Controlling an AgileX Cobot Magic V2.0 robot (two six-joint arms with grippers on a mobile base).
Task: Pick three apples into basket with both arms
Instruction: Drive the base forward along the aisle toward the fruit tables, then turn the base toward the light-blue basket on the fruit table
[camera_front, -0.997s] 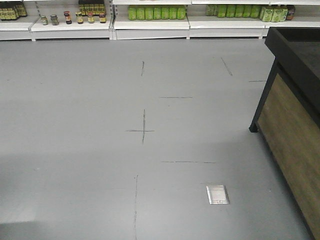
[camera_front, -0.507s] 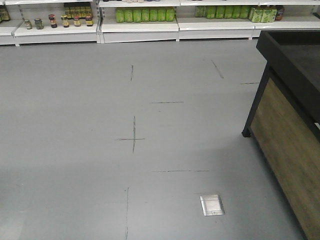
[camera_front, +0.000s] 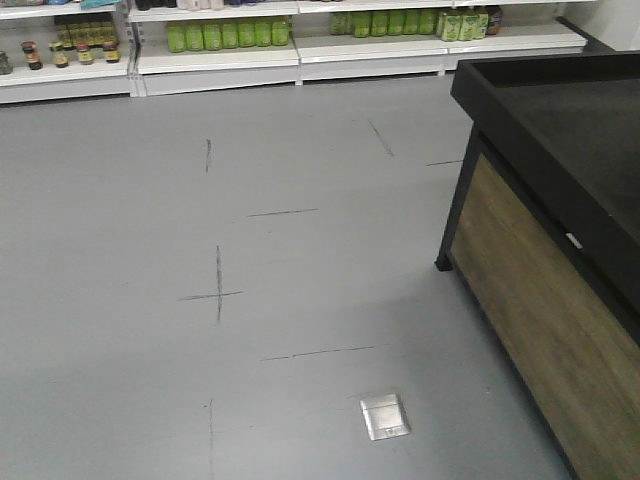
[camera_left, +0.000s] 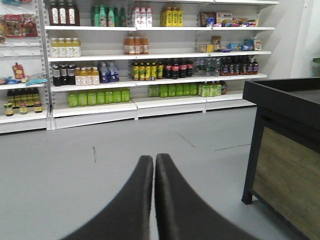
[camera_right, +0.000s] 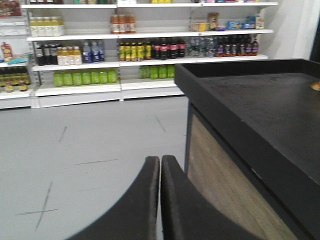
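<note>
No apples and no basket show in any view. My left gripper points out over the grey floor, its two black fingers pressed together with nothing between them. My right gripper is likewise shut and empty, aimed past the near corner of a black-topped display stand. Neither gripper appears in the front view.
A black display stand with wood-panel sides fills the right side, its top bare except a small orange-brown thing at the far right edge. White shelves of bottles and jars line the back wall. A metal floor plate lies ahead on the grey floor.
The whole front view has swung to the right: the shelves and floor marks slid left and the display stand came further into view. Both grippers stayed shut.
</note>
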